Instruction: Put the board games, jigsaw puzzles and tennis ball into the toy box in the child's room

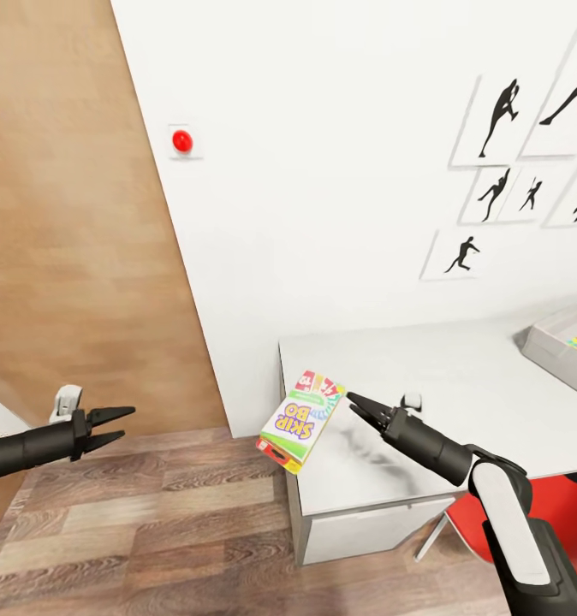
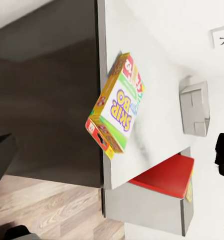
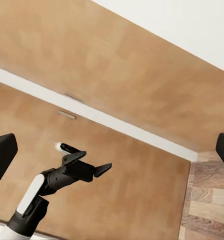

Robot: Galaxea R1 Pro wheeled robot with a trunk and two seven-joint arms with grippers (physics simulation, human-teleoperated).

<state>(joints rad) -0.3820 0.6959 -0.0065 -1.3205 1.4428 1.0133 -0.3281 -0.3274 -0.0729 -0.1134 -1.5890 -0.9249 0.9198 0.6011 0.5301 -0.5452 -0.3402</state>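
One SKIP BO board game [image 1: 301,418] is perched on the table [image 1: 460,402] corner, tilted and overhanging the edge.
From the head, both grippers are seen parted and empty, the right gripper [image 1: 354,399] just beside the box, the left gripper [image 1: 124,425] well apart; the toy box [image 1: 552,344] lies far along the table. From the left wrist, the overhang is confirmed. From the right wrist, the open left gripper is seen against a wood wall. Regrasping is judged next, before carriage to the toy box.

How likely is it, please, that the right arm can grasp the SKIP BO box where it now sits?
Probably yes: the open right gripper is just beside the SKIP BO box, which overhangs the table corner with nothing between them.
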